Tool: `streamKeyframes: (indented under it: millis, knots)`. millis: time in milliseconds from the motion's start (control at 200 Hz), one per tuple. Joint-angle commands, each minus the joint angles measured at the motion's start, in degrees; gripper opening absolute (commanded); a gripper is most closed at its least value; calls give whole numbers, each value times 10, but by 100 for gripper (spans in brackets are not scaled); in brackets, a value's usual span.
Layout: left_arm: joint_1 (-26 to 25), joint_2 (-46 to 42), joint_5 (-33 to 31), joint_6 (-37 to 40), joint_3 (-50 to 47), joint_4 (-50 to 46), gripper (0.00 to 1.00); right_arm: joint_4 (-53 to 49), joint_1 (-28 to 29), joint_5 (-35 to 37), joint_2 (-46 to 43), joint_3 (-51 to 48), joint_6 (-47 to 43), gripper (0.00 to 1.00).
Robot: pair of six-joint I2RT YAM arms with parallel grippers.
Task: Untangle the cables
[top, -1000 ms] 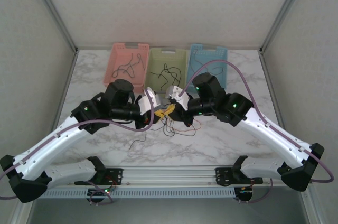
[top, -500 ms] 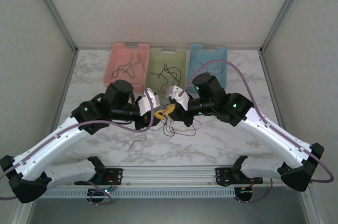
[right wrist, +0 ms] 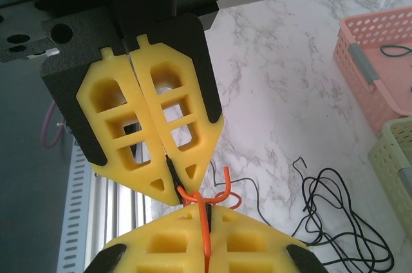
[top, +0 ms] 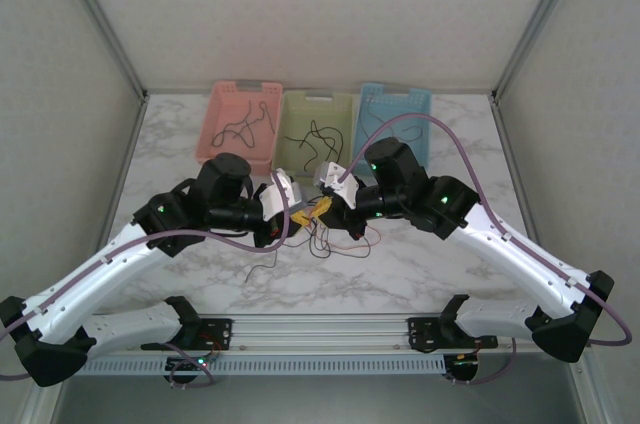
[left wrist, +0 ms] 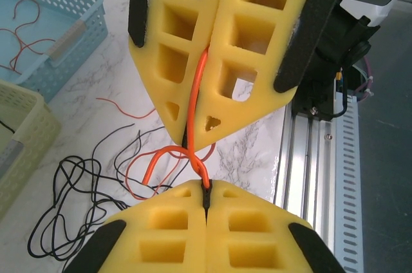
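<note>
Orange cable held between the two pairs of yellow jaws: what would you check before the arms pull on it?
1. Left jaws shut on the orange cable: ok.
2. Right jaws shut on the same cable: ok.
3. Cable straight between the jaws: not ok, it crosses itself in a small loop.
4. Left jaws holding that cable alone: cannot tell, a dark strand shows at their tip.
5. Black cables on the table free of the orange one: cannot tell.
6. Pink basket, green basket, blue basket upright at the far edge: ok.
</note>
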Motion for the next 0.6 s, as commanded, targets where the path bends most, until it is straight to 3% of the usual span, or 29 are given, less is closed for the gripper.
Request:
streamKeyframes:
  millis: [0,220,596]
  knots:
    - [2,-12,3,0,-7,-1,0,7,-2,0,-13,2,4,0]
    - [2,-27,-11,-11,-14,-14,0,17,-9,42,-27,-11,15,0]
    - [2,-125,-40,-43,-59,7,0,51,-83,129,-56,-66,84,0]
